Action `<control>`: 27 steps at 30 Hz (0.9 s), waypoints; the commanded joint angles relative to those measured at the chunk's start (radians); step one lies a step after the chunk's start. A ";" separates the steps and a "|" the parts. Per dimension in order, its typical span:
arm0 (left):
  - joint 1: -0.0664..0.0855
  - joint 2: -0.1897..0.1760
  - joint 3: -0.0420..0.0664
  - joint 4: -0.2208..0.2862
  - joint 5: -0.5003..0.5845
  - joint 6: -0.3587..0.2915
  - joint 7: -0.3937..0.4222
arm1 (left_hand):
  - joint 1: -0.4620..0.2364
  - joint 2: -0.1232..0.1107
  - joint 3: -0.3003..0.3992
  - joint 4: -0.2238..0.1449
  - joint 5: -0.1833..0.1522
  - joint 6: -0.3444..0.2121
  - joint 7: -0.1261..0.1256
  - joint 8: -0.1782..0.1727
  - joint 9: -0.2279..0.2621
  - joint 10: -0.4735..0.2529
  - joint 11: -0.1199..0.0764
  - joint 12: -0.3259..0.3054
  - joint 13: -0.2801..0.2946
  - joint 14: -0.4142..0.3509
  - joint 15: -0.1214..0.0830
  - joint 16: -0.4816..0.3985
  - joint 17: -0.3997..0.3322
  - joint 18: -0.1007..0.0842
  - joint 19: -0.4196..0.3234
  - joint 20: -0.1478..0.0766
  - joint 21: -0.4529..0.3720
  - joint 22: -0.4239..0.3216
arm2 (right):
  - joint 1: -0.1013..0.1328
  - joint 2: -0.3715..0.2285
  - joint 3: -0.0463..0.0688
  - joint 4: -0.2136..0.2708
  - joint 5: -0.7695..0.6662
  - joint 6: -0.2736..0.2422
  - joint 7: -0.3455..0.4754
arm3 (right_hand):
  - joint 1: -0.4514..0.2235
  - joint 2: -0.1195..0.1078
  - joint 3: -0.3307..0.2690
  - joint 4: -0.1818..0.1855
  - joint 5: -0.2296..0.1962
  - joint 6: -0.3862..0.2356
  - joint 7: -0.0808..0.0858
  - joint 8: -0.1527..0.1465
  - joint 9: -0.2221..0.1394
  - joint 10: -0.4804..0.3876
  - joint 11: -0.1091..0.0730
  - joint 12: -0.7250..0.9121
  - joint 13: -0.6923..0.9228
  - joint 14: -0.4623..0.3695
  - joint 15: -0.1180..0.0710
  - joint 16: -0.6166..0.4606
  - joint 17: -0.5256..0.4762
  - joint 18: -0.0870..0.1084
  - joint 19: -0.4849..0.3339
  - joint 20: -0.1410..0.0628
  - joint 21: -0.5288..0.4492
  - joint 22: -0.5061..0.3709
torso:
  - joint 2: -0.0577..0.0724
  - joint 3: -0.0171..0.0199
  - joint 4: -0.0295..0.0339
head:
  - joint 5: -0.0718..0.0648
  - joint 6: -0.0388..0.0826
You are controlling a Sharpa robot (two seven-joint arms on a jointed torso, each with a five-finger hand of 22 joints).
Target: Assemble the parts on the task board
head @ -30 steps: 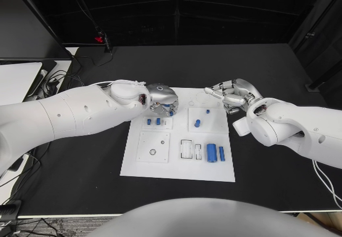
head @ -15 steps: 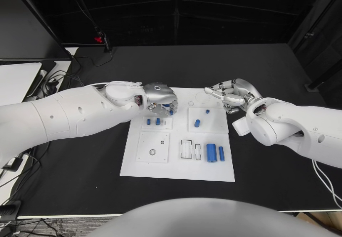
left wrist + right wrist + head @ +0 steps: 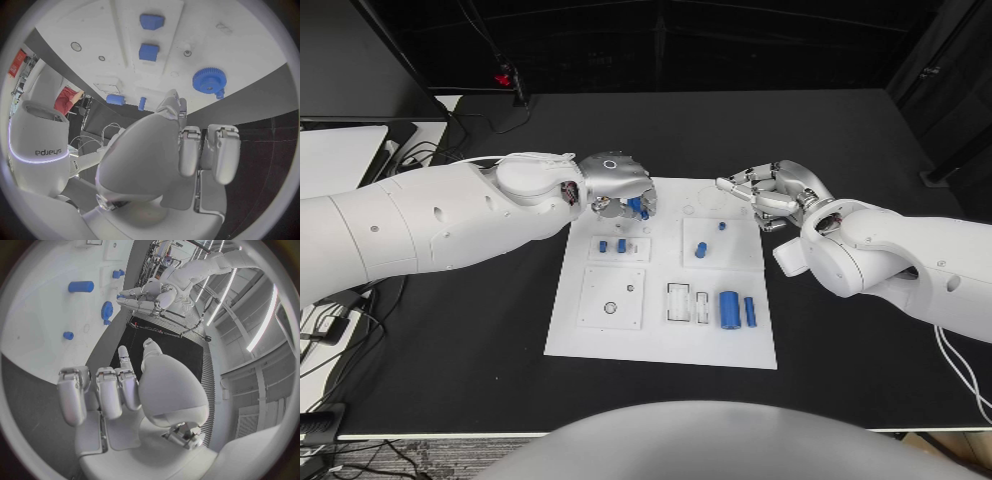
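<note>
- Now my left robot hand (image 3: 615,186) is over the far left corner of the task board (image 3: 661,340), and it pinches a blue part (image 3: 636,206) under its fingers.
- It looks lifted off the board, I think so it can go to its own spot.
- I cannot tell which way this part points.
- A blue gear (image 3: 209,80) lies flat on the board, just past my left fingertips.
- My right robot hand (image 3: 773,195) waits beside the far right corner, fingers curled and holding nothing, out of the way.
- A big blue cylinder (image 3: 727,309) lies flat on the board's near side, its long side running from near to far.
</note>
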 commanded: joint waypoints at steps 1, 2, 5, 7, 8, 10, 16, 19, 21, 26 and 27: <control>0.003 -0.015 0.000 0.006 -0.007 0.010 -0.014 | -0.011 0.002 0.006 0.001 -0.004 0.003 0.005 -0.005 0.001 0.006 0.004 -0.006 -0.001 0.103 0.000 0.001 0.263 -0.006 0.104 -0.005 0.003 0.263 | 0.001 0.000 0.000 0.001 0.002 0.006 0.007 | -0.001 0.008 -0.007 0.001 0.005 -0.006 0.001 0.006 0.002 0.106 0.005 0.002 0.263 0.106 0.005 0.002 0.263 -0.007 0.102 0.006 0.003 0.263 | -0.001 0.0005 0.0006 | 0.002 0.000; 0.003 -0.018 0.000 0.006 -0.007 0.012 -0.015 | -0.011 0.002 0.006 0.001 -0.004 0.003 0.005 -0.005 0.001 0.006 0.004 -0.006 -0.001 0.103 0.000 0.001 0.263 -0.006 0.104 -0.005 0.003 0.263 | 0.001 0.000 0.000 0.001 0.002 0.006 0.008 | -0.001 0.008 -0.007 0.001 0.005 -0.006 0.001 0.006 0.002 0.106 0.005 0.002 0.263 0.106 0.005 0.002 0.263 -0.007 0.102 0.006 0.003 0.263 | -0.001 0.0005 0.0008 | 0.002 0.000; 0.004 -0.037 0.000 0.013 -0.007 0.025 -0.018 | -0.011 0.001 0.006 0.001 -0.004 0.003 0.005 -0.005 0.001 0.006 0.004 -0.006 -0.001 0.103 0.000 0.001 0.263 -0.006 0.104 -0.004 0.003 0.263 | 0.001 0.000 0.000 0.002 0.002 0.005 0.008 | 0.000 0.009 -0.007 0.001 0.006 -0.006 0.001 0.006 0.002 0.106 0.005 0.002 0.263 0.106 0.005 0.002 0.263 -0.007 0.102 0.006 0.003 0.263 | 0.000 0.0002 0.0002 | 0.003 0.000; 0.004 -0.052 0.000 0.021 -0.007 0.030 -0.022 | -0.011 0.001 0.007 0.001 -0.004 0.003 0.005 -0.006 0.001 0.006 0.004 -0.007 -0.001 0.103 0.000 0.001 0.263 -0.006 0.104 -0.004 0.003 0.263 | 0.001 0.000 0.000 0.002 0.002 0.004 0.008 | 0.000 0.009 -0.007 0.001 0.006 -0.006 0.001 0.006 0.002 0.106 0.005 0.002 0.263 0.106 0.005 0.002 0.263 -0.007 0.102 0.006 0.003 0.263 | 0.000 -0.0007 -0.0010 | 0.003 0.000; 0.004 -0.059 0.000 0.024 -0.007 0.034 -0.024 | -0.011 0.001 0.007 0.001 -0.004 0.003 0.005 -0.006 0.001 0.006 0.004 -0.007 -0.001 0.103 0.000 0.001 0.263 -0.006 0.104 -0.004 0.003 0.263 | 0.001 -0.001 0.000 0.002 0.002 0.004 0.008 | 0.000 0.009 -0.007 0.001 0.006 -0.006 0.001 0.006 0.002 0.106 0.005 0.002 0.263 0.106 0.005 0.002 0.263 -0.007 0.102 0.006 0.003 0.263 | 0.000 -0.0010 -0.0011 | 0.003 0.000; 0.004 -0.070 0.000 0.028 -0.007 0.037 -0.028 | -0.011 0.001 0.007 0.001 -0.004 0.003 0.005 -0.006 0.001 0.005 0.004 -0.007 -0.001 0.103 0.000 0.001 0.263 -0.006 0.104 -0.004 0.003 0.263 | 0.001 -0.001 0.000 0.002 0.002 0.004 0.009 | 0.001 0.009 -0.008 0.001 0.007 -0.007 0.001 0.007 0.002 0.106 0.005 0.002 0.263 0.106 0.005 0.002 0.263 -0.007 0.102 0.006 0.003 0.263 | 0.000 -0.0008 0.0001 | 0.002 0.000; 0.002 -0.081 0.000 0.020 -0.007 0.056 -0.032 | -0.013 0.000 0.007 0.001 -0.004 0.003 0.005 -0.006 0.001 0.005 0.004 -0.009 -0.001 0.103 0.000 0.001 0.263 -0.006 0.104 -0.004 0.003 0.263 | 0.001 -0.001 0.000 0.001 0.002 0.004 0.010 | 0.001 0.009 -0.008 0.001 0.007 -0.007 0.001 0.007 0.002 0.106 0.005 0.002 0.263 0.106 0.005 0.002 0.263 -0.007 0.102 0.006 0.003 0.263 | 0.000 -0.0008 0.0021 | 0.005 0.000; 0.001 -0.080 0.000 0.014 -0.007 0.061 -0.032 | -0.013 0.000 0.007 0.001 -0.004 0.003 0.005 -0.007 0.001 0.005 0.004 -0.009 -0.001 0.103 0.000 0.001 0.263 -0.006 0.104 -0.004 0.003 0.263 | 0.000 0.000 0.000 0.000 0.002 0.004 0.010 | 0.001 0.009 -0.008 0.001 0.007 -0.007 0.001 0.007 0.002 0.106 0.005 0.002 0.263 0.106 0.005 0.002 0.263 -0.007 0.102 0.006 0.003 0.263 | 0.000 -0.0005 0.0011 | 0.009 0.000; 0.000 -0.078 0.000 0.009 -0.007 0.065 -0.032 | -0.013 0.000 0.008 0.001 -0.004 0.003 0.005 -0.007 0.001 0.005 0.004 -0.010 -0.001 0.103 0.000 0.001 0.263 -0.006 0.104 -0.004 0.003 0.263 | 0.000 0.000 0.000 0.001 0.002 0.005 0.010 | 0.001 0.009 -0.008 0.001 0.007 -0.007 0.001 0.007 0.002 0.106 0.005 0.002 0.263 0.106 0.005 0.002 0.263 -0.007 0.102 0.006 0.003 0.263 | 0.001 -0.0004 0.0003 | 0.009 0.000; -0.002 -0.076 0.000 0.000 -0.007 0.081 -0.032 | -0.015 -0.001 0.009 0.001 -0.004 0.002 0.005 -0.009 0.000 0.004 0.004 -0.013 -0.001 0.103 0.000 0.001 0.263 -0.006 0.104 -0.004 0.003 0.263 | 0.000 0.000 0.000 0.002 0.002 0.004 0.010 | 0.001 0.009 -0.008 0.001 0.007 -0.007 0.001 0.007 0.002 0.106 0.005 0.002 0.263 0.106 0.005 0.002 0.263 -0.007 0.102 0.006 0.003 0.263 | 0.000 -0.0009 -0.0006 | 0.008 0.000; -0.002 -0.076 0.000 -0.002 -0.007 0.082 -0.032 | -0.015 -0.001 0.009 0.001 -0.004 0.002 0.005 -0.009 0.000 0.004 0.004 -0.013 -0.001 0.103 0.000 0.001 0.263 -0.006 0.104 -0.004 0.003 0.263 | 0.000 0.000 0.000 0.002 0.002 0.003 0.010 | 0.001 0.009 -0.008 0.001 0.007 -0.007 0.001 0.007 0.002 0.106 0.005 0.002 0.263 0.106 0.005 0.002 0.263 -0.007 0.102 0.006 0.003 0.263 | 0.000 -0.0009 -0.0007 | 0.007 0.000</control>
